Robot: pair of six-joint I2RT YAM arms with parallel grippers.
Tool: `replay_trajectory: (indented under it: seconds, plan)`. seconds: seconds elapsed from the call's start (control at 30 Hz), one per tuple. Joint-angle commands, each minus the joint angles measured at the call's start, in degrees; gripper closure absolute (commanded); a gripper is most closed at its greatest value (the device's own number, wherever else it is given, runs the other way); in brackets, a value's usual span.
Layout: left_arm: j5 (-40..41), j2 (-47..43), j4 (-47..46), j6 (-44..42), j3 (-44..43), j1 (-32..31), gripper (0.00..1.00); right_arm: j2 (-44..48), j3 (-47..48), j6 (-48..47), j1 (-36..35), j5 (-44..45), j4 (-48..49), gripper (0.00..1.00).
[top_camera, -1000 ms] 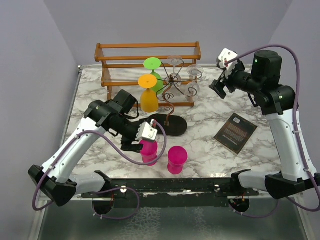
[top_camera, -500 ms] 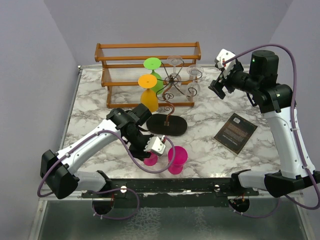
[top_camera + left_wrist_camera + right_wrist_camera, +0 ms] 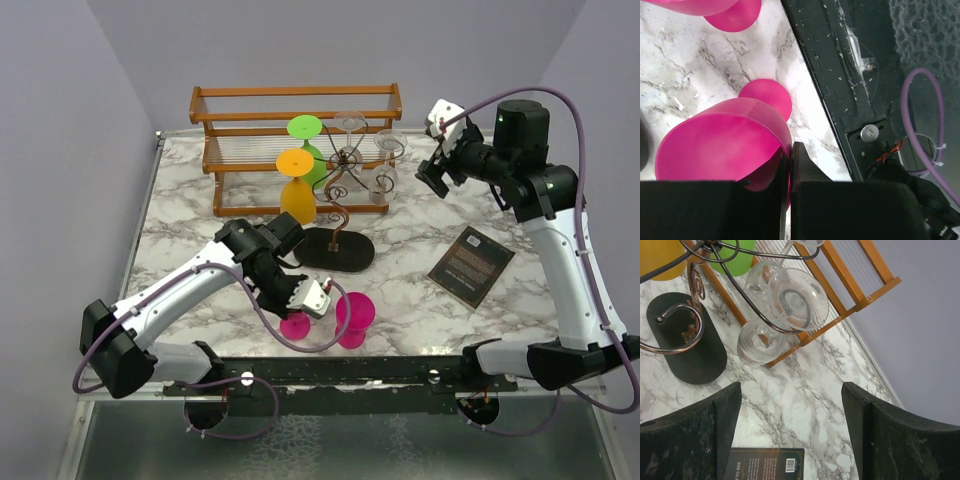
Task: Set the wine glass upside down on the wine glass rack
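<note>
Broadly, a marble counter [image 3: 420,300] carries a wooden slatted shelf [image 3: 295,92] along the back, and in front of it the dark wire wine glass rack [image 3: 337,250] on its black oval base. An orange glass [image 3: 297,195], a green glass [image 3: 308,150] and two clear glasses [image 3: 385,160] hang from it upside down. The pink wine glass [image 3: 720,135] stands at the near edge, just beside a second pink glass [image 3: 354,318]. My left gripper [image 3: 790,150] is closed tight on the thin wall of its bowl at the rim. My right gripper [image 3: 437,178] hangs wide apart and empty to the right of the rack. I judge the glass to be light coloured plastic, smooth, with a wall that may flex or slip in a pinch; the stem looks the firmer hold for turning it over. From above, my wrist covers most of the glass. The stem is hidden behind the bowl in the wrist view, where only the round foot shows. I cannot make out which scroll arm is free.
</note>
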State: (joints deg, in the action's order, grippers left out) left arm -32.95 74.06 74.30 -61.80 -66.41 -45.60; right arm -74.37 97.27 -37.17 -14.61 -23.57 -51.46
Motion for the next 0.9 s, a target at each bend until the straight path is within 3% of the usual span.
replay_trajectory:
  seconds: [0.0, 0.17, 0.3, 0.57, 0.87]
  plan:
    - [-1.5, -3.6, 4.8, 1.5, -1.7, 2.0, 1.0, -1.5, 0.9, -0.7, 0.2, 1.5, -0.3, 0.2]
    - [2.6, -7.8, 4.3, 7.0, -3.3, 10.8, 1.0, -2.8, 3.0, -0.4, 0.2, 1.8, -1.1, 0.2]
    - [13.0, -10.9, 2.0, 14.0, -5.8, 20.3, 1.0, -4.0, 6.3, 1.2, 0.3, 3.1, -1.4, 0.2]
    - [27.2, -8.5, -7.0, 21.6, -24.4, 36.5, 1.0, -5.8, 11.3, 8.6, 1.3, 7.6, 1.6, 0.2]
    - [31.8, -0.8, -20.1, 34.7, -43.1, 39.9, 1.0, -7.8, 14.4, 16.1, 1.3, 15.3, 6.2, 0.2]
